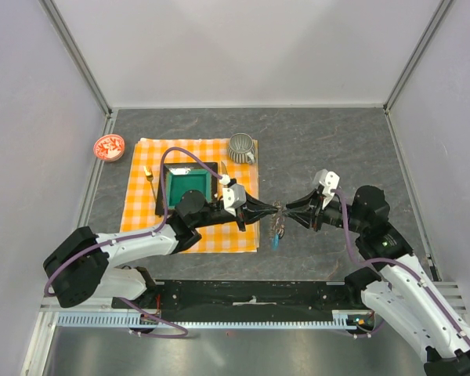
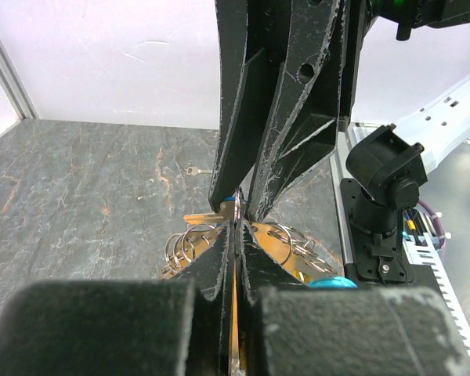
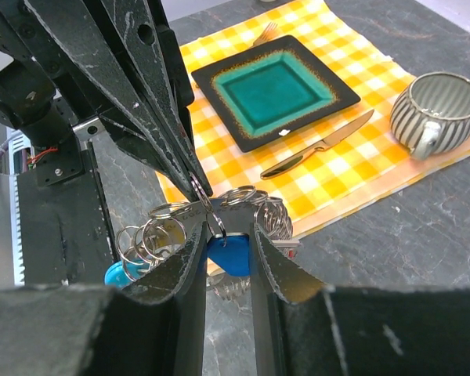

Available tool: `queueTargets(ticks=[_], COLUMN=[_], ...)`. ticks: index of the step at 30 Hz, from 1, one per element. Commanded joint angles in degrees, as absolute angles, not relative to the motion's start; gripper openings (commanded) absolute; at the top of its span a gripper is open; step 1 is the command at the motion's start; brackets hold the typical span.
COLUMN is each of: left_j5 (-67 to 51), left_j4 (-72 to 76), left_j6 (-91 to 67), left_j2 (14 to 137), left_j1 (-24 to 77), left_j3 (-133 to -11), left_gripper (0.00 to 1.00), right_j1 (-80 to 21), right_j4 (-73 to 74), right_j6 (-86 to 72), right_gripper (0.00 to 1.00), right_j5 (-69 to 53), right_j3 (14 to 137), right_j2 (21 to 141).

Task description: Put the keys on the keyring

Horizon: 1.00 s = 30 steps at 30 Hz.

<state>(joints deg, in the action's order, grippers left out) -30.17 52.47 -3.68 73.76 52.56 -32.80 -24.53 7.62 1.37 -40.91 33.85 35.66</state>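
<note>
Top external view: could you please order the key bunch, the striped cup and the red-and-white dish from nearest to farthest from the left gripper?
1. Key bunch: right at the fingertips of the left gripper, between the two arms.
2. Striped cup: farther back, at the far right corner of the checked cloth.
3. Red-and-white dish: far left, off the cloth.

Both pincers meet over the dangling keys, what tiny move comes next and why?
Probably ease the right pincer, gripping the blue key, toward the left pincer, which is shut on the keyring right beside it.
</note>
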Motion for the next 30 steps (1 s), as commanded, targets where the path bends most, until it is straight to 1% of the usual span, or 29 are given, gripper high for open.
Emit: queueTargets(ticks=[1, 4, 7, 11, 17, 23, 30], left_j5=[-29.53, -29.44, -30.14, -30.76, -31.20, -31.64, -32.43], left_j4=[58.62, 58.36, 58.19, 58.27, 58.62, 59.59, 60.38], left_j6=[-4.57, -3.96, -3.78, -3.78, -4.22, -5.01, -5.71], left_j2=[72.33, 72.51, 72.77, 72.77, 72.77, 73.04, 73.56], left_j1=[52.12, 51.86, 51.68, 51.68, 51.77, 51.68, 51.77], left_j3=[-33.48, -33.66, -33.75, -33.75, -33.66, -33.66, -33.75], left_gripper=[0.02, 0.02, 0.02, 0.02, 0.02, 0.02, 0.02], right_j1=[-24.43, -24.43, -24.52, -24.52, -24.43, -24.43, -24.43], right_j4=[12.46, 14.93, 16.26, 16.43, 16.35, 15.38, 10.73], right_j6=[2.64, 2.37, 2.55, 2.64, 3.25, 4.57, 3.87], right_gripper=[0.08, 0.27, 0.33, 0.36, 0.40, 0.40, 0.38], right_j5=[-40.17, -39.29, -37.01, -34.63, -37.35, -40.42, -43.59], right_j3=[37.26, 38.40, 39.55, 40.95, 42.36, 41.75, 40.17], right_j2=[36.82, 37.27, 36.83, 36.04, 36.83, 36.83, 37.18])
